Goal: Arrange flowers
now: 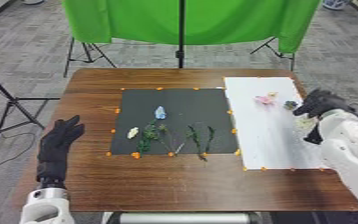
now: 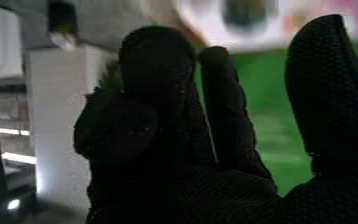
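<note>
Pinches greenery with right robot hand near the counter's right edge; risks dropping it through slack pressure.

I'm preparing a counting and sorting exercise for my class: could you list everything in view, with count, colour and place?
Table: one, brown, centre
Mat: one, black, on table
Sheet: one, white, right of mat
Markers: several, orange, around mat and sheet
Blue flower: one, on mat
Cream flower: one, on mat
Stems: several, mostly green, on mat
Pink flower: one, on sheet
Dark green piece: one, on sheet
Pale bloom: one, beside right robot hand
Cloth: one, green, behind table
Stands: several, black, around table
Floor: grey
Arms: two, white, left and right
Robot hands: two, black, at arm ends
</note>
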Controlling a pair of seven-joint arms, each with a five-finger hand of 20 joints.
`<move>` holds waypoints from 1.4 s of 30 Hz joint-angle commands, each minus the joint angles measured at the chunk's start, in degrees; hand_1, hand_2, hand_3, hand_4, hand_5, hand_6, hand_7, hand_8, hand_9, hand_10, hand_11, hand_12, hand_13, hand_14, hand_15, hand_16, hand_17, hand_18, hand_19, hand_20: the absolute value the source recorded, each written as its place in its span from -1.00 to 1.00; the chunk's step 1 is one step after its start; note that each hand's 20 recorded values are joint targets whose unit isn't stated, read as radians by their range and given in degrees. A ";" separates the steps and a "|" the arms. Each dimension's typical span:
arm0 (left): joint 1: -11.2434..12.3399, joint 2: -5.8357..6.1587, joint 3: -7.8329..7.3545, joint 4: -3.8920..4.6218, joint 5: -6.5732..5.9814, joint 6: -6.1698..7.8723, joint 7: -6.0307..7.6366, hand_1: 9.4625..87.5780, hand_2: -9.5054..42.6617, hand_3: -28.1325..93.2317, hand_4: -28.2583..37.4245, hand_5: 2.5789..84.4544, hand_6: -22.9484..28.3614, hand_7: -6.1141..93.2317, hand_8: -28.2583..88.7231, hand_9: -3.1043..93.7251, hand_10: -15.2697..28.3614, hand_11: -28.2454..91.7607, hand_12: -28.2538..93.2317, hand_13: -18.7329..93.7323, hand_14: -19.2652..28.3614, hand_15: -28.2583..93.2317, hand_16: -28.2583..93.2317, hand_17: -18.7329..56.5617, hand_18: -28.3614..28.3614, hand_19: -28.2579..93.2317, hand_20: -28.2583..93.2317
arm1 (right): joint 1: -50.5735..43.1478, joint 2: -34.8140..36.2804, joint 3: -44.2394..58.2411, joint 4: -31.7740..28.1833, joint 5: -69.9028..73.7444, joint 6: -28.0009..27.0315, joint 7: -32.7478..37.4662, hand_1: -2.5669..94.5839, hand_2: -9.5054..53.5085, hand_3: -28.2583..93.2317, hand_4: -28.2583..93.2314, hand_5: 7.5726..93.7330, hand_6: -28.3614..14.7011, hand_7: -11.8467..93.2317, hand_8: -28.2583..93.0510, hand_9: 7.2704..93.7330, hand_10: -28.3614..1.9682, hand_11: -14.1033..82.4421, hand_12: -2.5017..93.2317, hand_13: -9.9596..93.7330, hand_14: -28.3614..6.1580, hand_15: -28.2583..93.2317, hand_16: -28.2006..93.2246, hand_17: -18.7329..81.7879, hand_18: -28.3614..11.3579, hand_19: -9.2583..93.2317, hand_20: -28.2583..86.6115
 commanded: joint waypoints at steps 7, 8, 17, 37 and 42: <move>1.41 -1.06 -0.23 -0.21 0.29 -0.36 -1.41 -0.74 -0.31 0.43 -1.00 0.10 0.08 -0.65 -0.61 -0.01 0.37 -0.22 -0.34 -0.13 0.55 -0.12 -0.53 -0.51 0.48 -0.32 -0.20 | -3.63 -2.02 -1.90 4.22 -4.20 8.32 0.98 0.01 -1.00 0.51 -0.81 0.21 0.33 -0.54 -0.67 0.43 -0.10 -0.38 -0.53 0.79 0.28 0.45 0.00 0.54 -0.22 1.00 0.37; 1.56 -1.12 -0.27 -0.28 0.36 -0.26 -1.36 -0.74 -0.31 0.43 -1.00 0.10 0.08 -0.65 -0.61 -0.01 0.37 -0.22 -0.34 -0.13 0.55 -0.12 -0.53 -0.51 0.48 -0.32 -0.20 | -3.65 -2.14 -2.27 4.37 -4.77 9.51 0.81 0.09 -1.00 0.51 -0.83 0.25 0.33 -0.51 -0.67 0.47 -0.06 -0.38 -0.50 0.81 0.31 0.45 0.00 0.55 -0.19 1.00 0.37; 1.63 -0.90 -0.62 -0.53 0.41 0.05 -1.36 -0.74 -0.32 0.44 -1.00 0.10 0.08 -0.65 -0.61 -0.01 0.37 -0.22 -0.34 -0.13 0.55 -0.12 -0.53 -0.51 0.48 -0.32 -0.20 | -3.16 -0.77 0.15 -4.90 -8.32 15.67 -0.91 0.44 -1.00 0.35 -0.79 0.59 0.25 -0.42 -0.35 0.81 0.17 -0.57 -0.20 0.90 0.46 0.42 0.02 0.65 -0.03 1.00 0.35; 0.00 -0.15 0.10 0.12 0.70 -0.87 -2.04 -0.73 -0.32 0.44 -1.00 0.09 0.08 -0.65 -0.61 -0.01 0.37 -0.22 -0.34 -0.13 0.55 -0.12 -0.53 -0.52 0.48 -0.32 -0.20 | 41.56 -12.51 -54.85 -3.45 -5.83 23.05 -27.65 0.40 -1.00 0.39 -0.81 0.62 0.32 -0.38 -0.36 0.86 0.29 -0.58 -0.18 0.91 0.52 0.45 0.04 0.67 -0.03 1.00 0.42; -0.17 -0.39 0.01 0.17 0.73 -0.82 -2.22 -0.74 -0.32 0.44 -1.00 0.09 0.08 -0.65 -0.61 -0.01 0.37 -0.22 -0.34 -0.13 0.55 -0.12 -0.53 -0.52 0.48 -0.32 -0.20 | 42.69 -15.45 -58.42 0.00 -6.73 21.61 -28.88 0.39 -1.00 0.40 -0.82 0.61 0.34 -0.38 -0.37 0.86 0.31 -0.58 -0.18 0.91 0.52 0.45 0.04 0.66 -0.02 1.00 0.42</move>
